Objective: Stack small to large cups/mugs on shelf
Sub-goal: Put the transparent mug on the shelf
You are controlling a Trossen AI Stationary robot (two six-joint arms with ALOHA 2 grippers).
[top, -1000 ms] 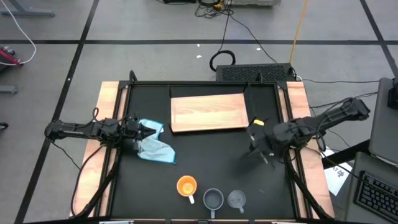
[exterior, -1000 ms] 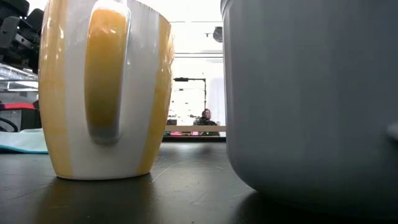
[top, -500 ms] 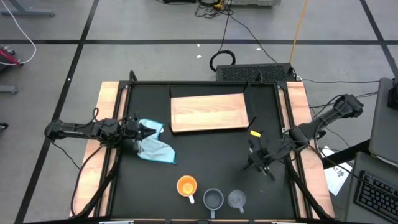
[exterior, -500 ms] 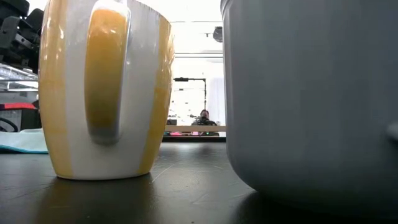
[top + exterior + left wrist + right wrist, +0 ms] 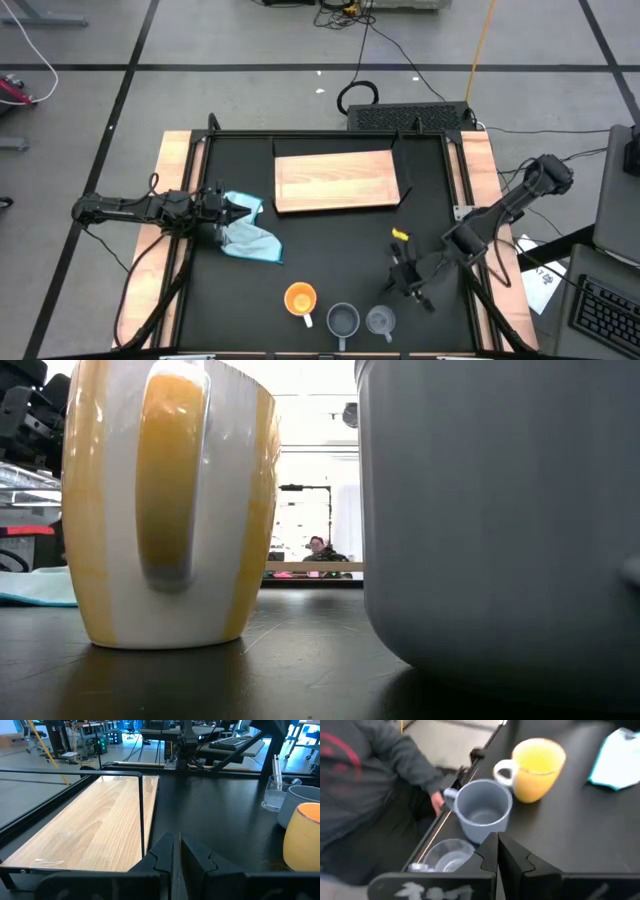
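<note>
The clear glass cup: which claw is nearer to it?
Right. The right claw hovers just beside the clear glass cup; the left claw rests far across the table, at the light blue cloth.

Flat rectangular light-wood board (image 5: 337, 181) at table's (image 5: 320, 255) rear centre. Along front edge, left to right: orange mug with white handle (image 5: 300, 299), grey-blue mug (image 5: 343, 320), tiny clear glass cup (image 5: 380, 320). Light blue cloth (image 5: 248, 232) near left edge.

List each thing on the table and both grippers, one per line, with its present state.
orange mug: upright, on table, empty.
grey-blue mug: upright, on table, empty.
glass cup: upright, on table.
shelf: lying flat, nothing on it.
blue cloth: crumpled.
left gripper: shut, empty, by the cloth.
right gripper: shut, empty, beside the glass cup.
</note>
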